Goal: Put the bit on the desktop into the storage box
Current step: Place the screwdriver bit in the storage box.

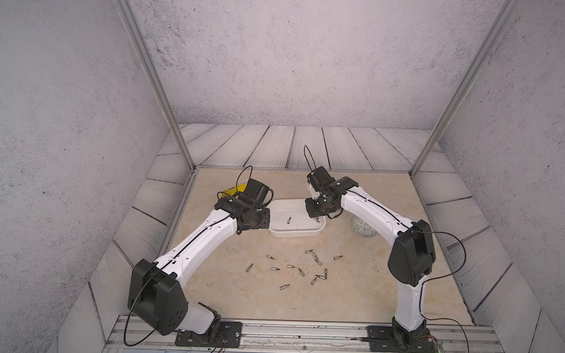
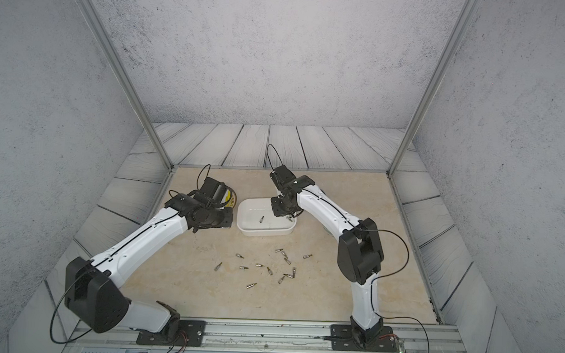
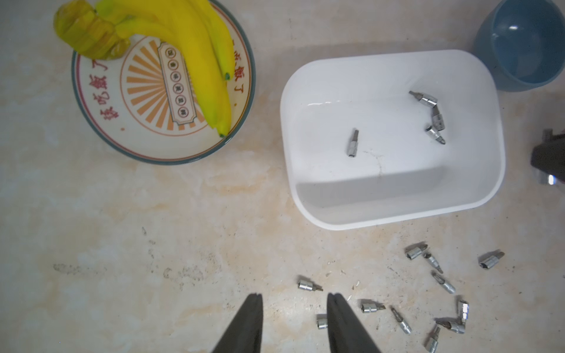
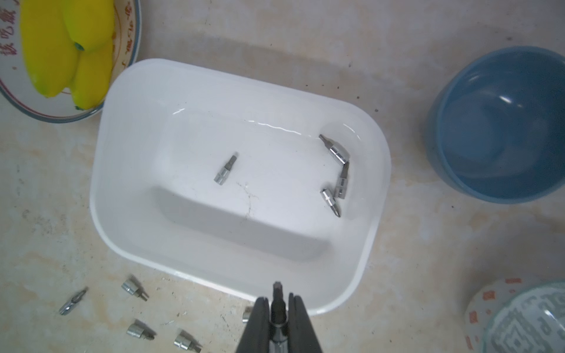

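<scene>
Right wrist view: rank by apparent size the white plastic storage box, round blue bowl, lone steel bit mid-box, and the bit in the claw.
1. White plastic storage box
2. Round blue bowl, cropped
3. Unsure: the held bit looks bigger than the lone steel bit, but sits nearer the camera

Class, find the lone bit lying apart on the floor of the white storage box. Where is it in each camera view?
Top view: lone bit, mid-floor of the storage box.
Top view: lone bit, same spot.
Left wrist: lone bit, apart from three clustered bits.
Right wrist: lone bit, near the floor crack.
Shared landmark: the storage box.
</scene>
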### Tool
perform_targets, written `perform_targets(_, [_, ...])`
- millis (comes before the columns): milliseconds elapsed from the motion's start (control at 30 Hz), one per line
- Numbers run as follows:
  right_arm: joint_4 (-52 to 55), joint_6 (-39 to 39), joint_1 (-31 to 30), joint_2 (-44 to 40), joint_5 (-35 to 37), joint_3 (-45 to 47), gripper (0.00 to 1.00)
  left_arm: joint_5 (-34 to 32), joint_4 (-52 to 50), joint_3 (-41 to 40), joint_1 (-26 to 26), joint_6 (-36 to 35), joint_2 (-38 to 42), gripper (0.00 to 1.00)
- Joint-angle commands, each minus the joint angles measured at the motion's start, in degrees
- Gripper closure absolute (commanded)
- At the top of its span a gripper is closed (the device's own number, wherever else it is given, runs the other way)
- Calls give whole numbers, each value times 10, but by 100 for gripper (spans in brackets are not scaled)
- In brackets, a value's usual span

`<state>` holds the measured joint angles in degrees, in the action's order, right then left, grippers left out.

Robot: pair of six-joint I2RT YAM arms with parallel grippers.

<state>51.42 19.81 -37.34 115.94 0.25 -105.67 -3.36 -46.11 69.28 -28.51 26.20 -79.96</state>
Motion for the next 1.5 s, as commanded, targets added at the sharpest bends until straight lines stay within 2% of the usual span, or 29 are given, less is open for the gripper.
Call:
perform_targets(0, [26,-15,-1,49,-27,-35,100,-10,-5,-57,4,22,31,60])
perform_targets(167, [11,-14,-1,112,-50,-60,100,12,22,-148,9,39,51,60])
perform_targets(500, [29,-22,5,199,-53,-116,100,46,81,-237,11,49,28,60])
perform_targets(700, [47,-27,9,234,-54,-142,100,57,95,-255,12,45,-2,61])
perform_targets(1067, [58,-28,12,255,-47,-163,100,40,85,-267,12,47,-4,61])
perform_targets(1467, [69,-33,15,255,-42,-183,86,40,111,-300,12,62,-15,61])
